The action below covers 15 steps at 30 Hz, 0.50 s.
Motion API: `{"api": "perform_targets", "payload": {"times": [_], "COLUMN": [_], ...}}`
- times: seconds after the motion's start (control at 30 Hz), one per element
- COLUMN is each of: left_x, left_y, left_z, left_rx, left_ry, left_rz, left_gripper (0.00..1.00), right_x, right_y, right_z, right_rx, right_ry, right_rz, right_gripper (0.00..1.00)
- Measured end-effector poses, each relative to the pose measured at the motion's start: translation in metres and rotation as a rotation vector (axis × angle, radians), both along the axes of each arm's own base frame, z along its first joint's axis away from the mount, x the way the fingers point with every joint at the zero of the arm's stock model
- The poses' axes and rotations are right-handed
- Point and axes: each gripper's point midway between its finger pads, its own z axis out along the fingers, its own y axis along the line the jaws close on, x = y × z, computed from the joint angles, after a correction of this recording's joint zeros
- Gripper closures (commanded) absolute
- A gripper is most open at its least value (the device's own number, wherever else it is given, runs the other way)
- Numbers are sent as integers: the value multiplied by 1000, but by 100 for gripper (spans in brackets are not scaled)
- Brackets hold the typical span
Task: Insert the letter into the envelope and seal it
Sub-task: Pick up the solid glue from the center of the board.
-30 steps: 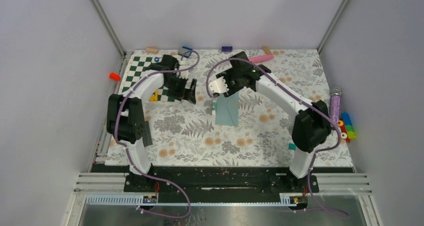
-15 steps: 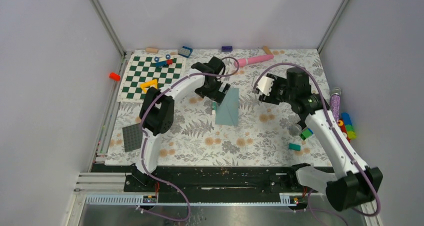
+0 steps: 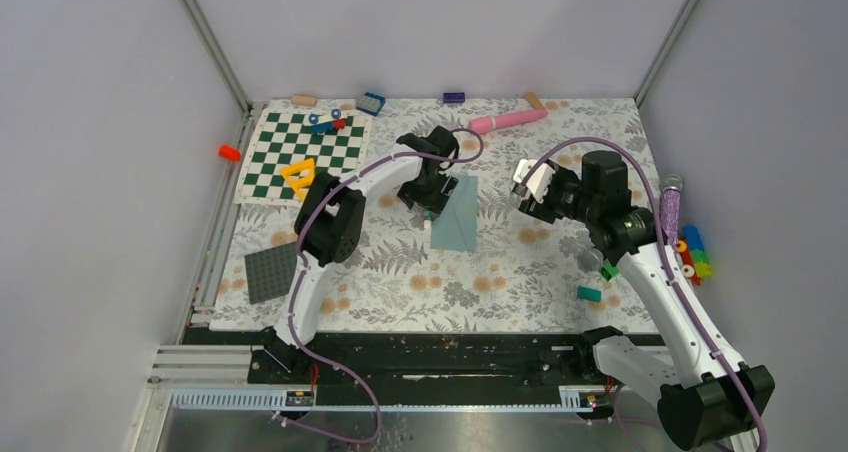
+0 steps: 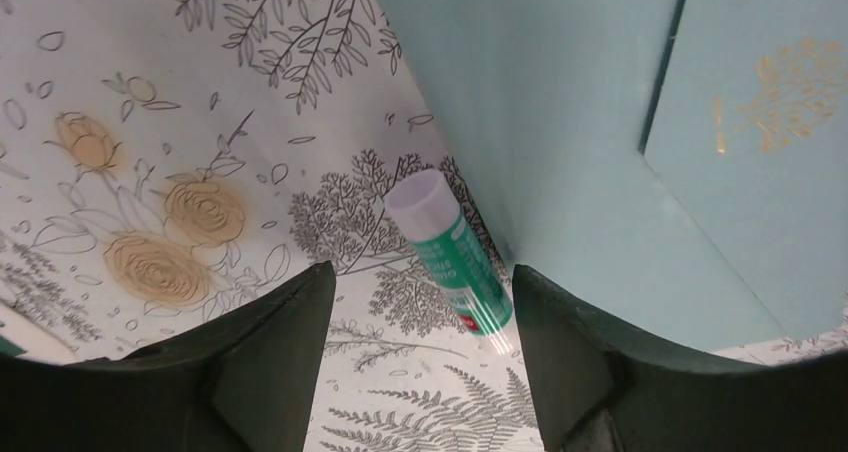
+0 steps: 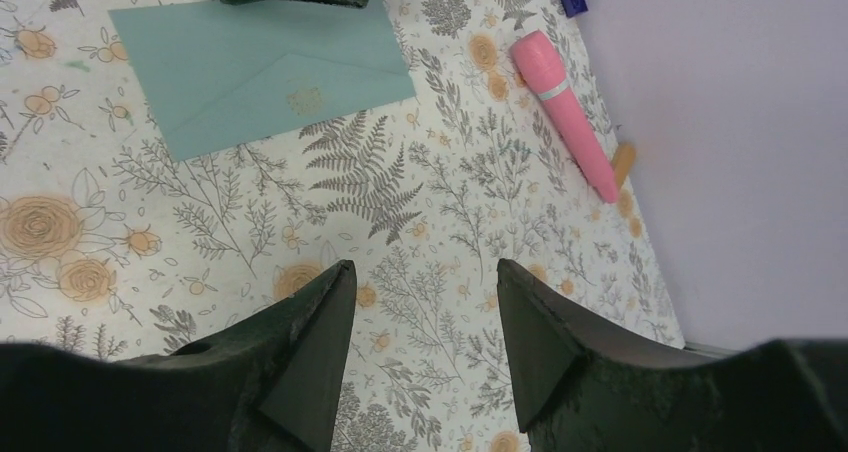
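**Now the left claw is straddling the glue stick**

The left gripper (image 4: 420, 277) is hanging low over the flowered mat (image 4: 150, 92), released. Its fingers (image 4: 265, 362) are standing apart on either side of a green-and-white glue stick (image 4: 452, 254) and pressing on neither side of it. The stick is lying askew between them, just beside the edge of the envelope (image 4: 560, 112), which is resting flat in the middle of the table. Further out, the right gripper (image 5: 425, 277) is hovering off to the side, likewise released and carrying nothing.

Two things look risky from here. Being round and slanted to the fingers, the stick may roll or swivel out as they pinch. The finger nearer the envelope may also snag its edge and drag or crease the paper.

The envelope is the only container. Its flap (image 5: 300, 92) is lying folded down over the body, and the letter is showing in no view. It may be sitting inside, but that cannot be told.
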Motion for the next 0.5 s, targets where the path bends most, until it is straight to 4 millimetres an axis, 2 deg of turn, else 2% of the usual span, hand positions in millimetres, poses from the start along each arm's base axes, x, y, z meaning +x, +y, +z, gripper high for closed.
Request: {"api": "perform_targets", "payload": {"times": [0.1, 0.33, 0.43, 0.5], "left_x": [-1, -2, -3, -2], "left_y": [-1, -8, -9, -8], "left_z": [-9, -11, -11, -10], "left_rx": [1, -25, -34, -42], "left_ry": [21, 41, 47, 51], "left_rz": [0, 1, -3, 0], "left_gripper": [46, 90, 100, 100], "right_x": [-1, -2, -3, -3], "right_y": [2, 5, 9, 12], "right_z": [-2, -4, -7, -10], "right_rx": [12, 32, 53, 69], "right_ry": [13, 30, 57, 79], "right_rz": [5, 6, 15, 20], "right_gripper": [39, 39, 39, 39]}}
